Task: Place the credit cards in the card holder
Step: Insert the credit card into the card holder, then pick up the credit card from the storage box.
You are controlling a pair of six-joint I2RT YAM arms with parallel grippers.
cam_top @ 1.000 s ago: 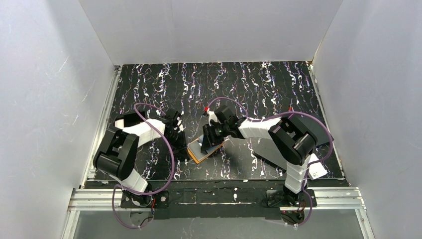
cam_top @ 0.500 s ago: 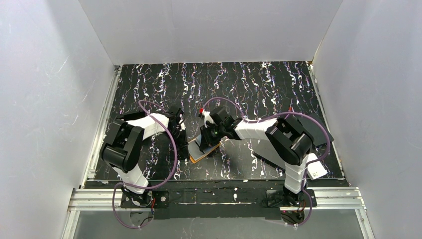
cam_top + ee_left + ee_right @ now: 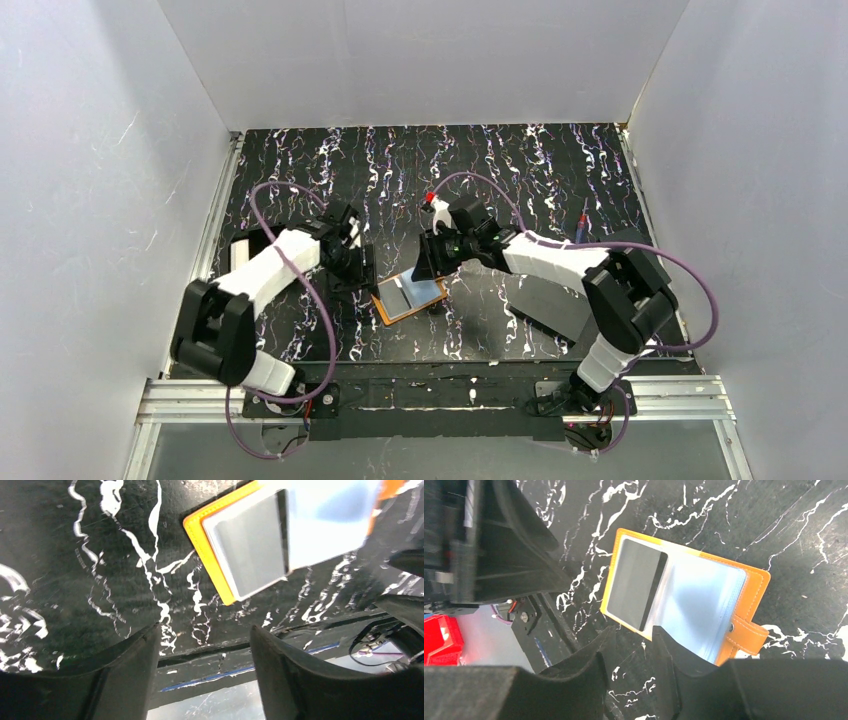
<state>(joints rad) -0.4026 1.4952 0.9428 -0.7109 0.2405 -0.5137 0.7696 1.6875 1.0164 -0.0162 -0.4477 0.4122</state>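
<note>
Card holder [image 3: 408, 296] lies opened flat on the counter [image 3: 480, 170], sleeves facing up, near the front edge and between the two arms. Its orange cover shows as a border around the pale clear sleeves [image 3: 704, 600]. One grey card [image 3: 634, 587] with a dark stripe along one long side sits inside the sleeve on the half opposite the snap tab [image 3: 749, 635]. The tab lies unfastened and sticks out past the cover edge.

The left gripper [image 3: 357, 264] is positioned just beside the holder's left end. In the left wrist view the jaws are spread wide with only bare counter between them. The holder [image 3: 325, 525] and the card [image 3: 247, 545] lie beyond the fingertips, apart from them.

The right gripper [image 3: 426, 266] is positioned over the holder's far right side. In the right wrist view the jaws stand a narrow gap apart with nothing pinched between them. Their tips overlap the holder's near edge in that picture; contact cannot be confirmed.

A flat black rectangle [image 3: 555, 300] lies on the counter to the right, partly under the right arm.
</note>
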